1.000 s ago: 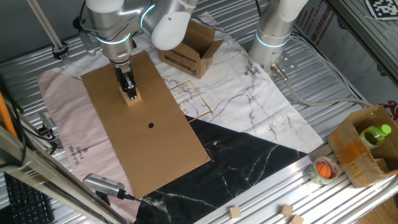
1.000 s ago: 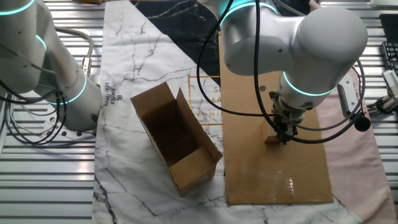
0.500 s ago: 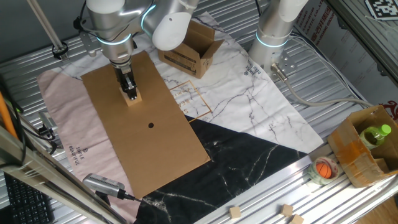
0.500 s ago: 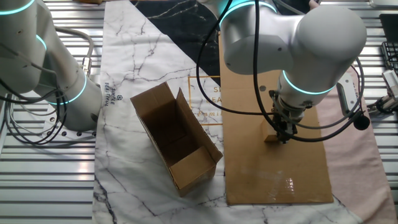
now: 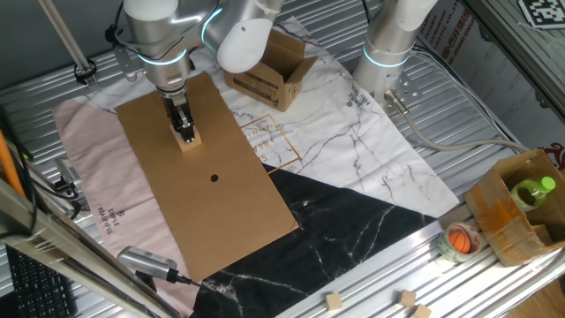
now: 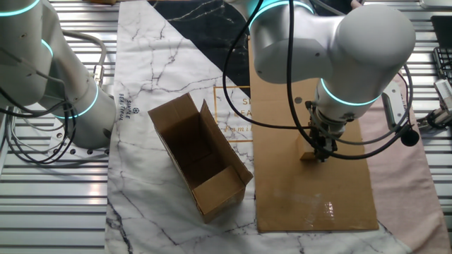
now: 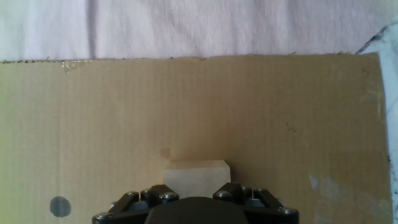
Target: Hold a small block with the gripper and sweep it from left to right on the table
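The small block (image 5: 188, 140) is a light tan wooden cube resting on the brown cardboard sheet (image 5: 212, 203), near its far left end. It also shows in the other fixed view (image 6: 308, 157) and in the hand view (image 7: 196, 177). My slim black gripper (image 5: 184, 131) points straight down and is shut on the block, its fingers on either side of it. In the other fixed view the gripper (image 6: 319, 152) stands over the block under the big silver-white arm. The block's lower part is hidden by the gripper body in the hand view.
An open brown cardboard box (image 5: 269, 71) lies beyond the sheet on the marble cloth (image 5: 353, 150). A second white arm column (image 5: 388, 44) stands at the back. A box with a green bottle (image 5: 530, 193), a tape roll and tiny cubes (image 5: 334, 301) sit at the front right. Pink cloth (image 5: 88, 177) borders the sheet.
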